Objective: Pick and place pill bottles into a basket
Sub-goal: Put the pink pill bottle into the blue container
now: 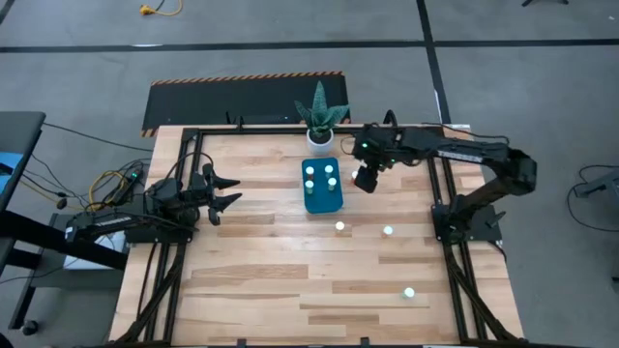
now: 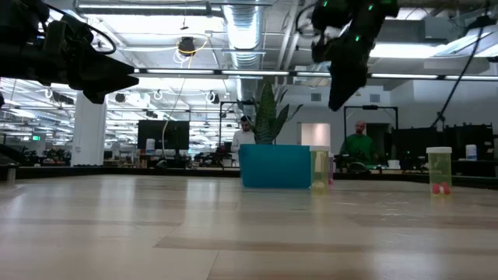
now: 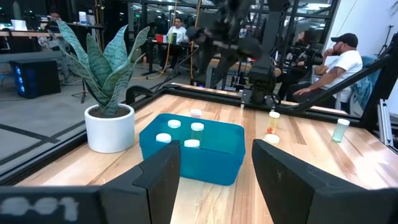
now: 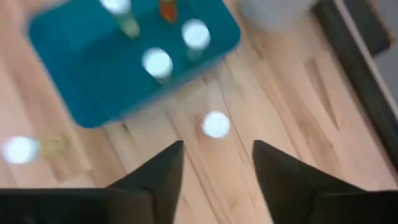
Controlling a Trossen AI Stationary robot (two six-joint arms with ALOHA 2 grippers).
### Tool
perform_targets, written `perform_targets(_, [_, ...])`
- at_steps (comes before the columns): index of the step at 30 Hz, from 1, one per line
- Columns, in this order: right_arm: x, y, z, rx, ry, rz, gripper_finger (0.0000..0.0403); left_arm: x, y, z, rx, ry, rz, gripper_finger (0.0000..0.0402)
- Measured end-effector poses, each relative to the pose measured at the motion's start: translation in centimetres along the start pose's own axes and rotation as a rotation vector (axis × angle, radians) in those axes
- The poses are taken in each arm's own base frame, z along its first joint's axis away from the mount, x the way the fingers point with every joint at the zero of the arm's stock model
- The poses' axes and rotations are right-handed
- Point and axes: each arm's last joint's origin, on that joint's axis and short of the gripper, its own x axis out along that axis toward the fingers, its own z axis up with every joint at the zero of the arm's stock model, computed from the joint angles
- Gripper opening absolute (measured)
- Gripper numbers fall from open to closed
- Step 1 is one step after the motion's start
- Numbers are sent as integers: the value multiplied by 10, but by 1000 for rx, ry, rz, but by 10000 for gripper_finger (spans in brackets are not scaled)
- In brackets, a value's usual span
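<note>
The teal basket point(image 1: 321, 193) stands on the table in front of the potted plant. Several pill bottles with white caps point(image 1: 310, 171) stand inside it; they also show in the left wrist view point(image 3: 196, 127). Four more bottles stand on the table: two point(image 1: 340, 227) near the basket, one point(image 1: 388, 231) to its right, one point(image 1: 409, 292) toward the near edge. My right gripper point(image 1: 366, 182) hovers open and empty just right of the basket, above the table point(image 4: 214, 146). My left gripper point(image 1: 235, 191) is open and empty at the table's left, pointing at the basket point(image 3: 216, 149).
A white pot with a spiky green plant point(image 1: 320, 121) stands just behind the basket. Black frame rails point(image 1: 435, 184) run along the table's sides. People sit in the room beyond the table point(image 3: 336, 62). Bare wood lies between the left gripper and the basket.
</note>
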Motion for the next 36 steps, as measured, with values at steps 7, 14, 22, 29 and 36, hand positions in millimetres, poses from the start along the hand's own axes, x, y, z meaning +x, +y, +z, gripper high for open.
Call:
perform_targets(7, [33, -3, 8, -114, 108, -3, 306, 0, 0, 0, 0, 0, 0, 188])
perform_targets(14, [52, 2, 15, -199, 158, 0, 342, 0, 0, 0, 0, 0, 0, 188])
perform_targets(22, [77, -2, 15, -221, 238, -18, 329, 0, 0, 0, 0, 0, 0, 188])
perform_targets(29, [91, -7, 14, -211, 273, -16, 325, 0, 0, 0, 0, 0, 0, 188])
perform_targets(36, [92, -7, 16, -214, 246, -1, 319, 0, 0, 0, 0, 0, 0, 188])
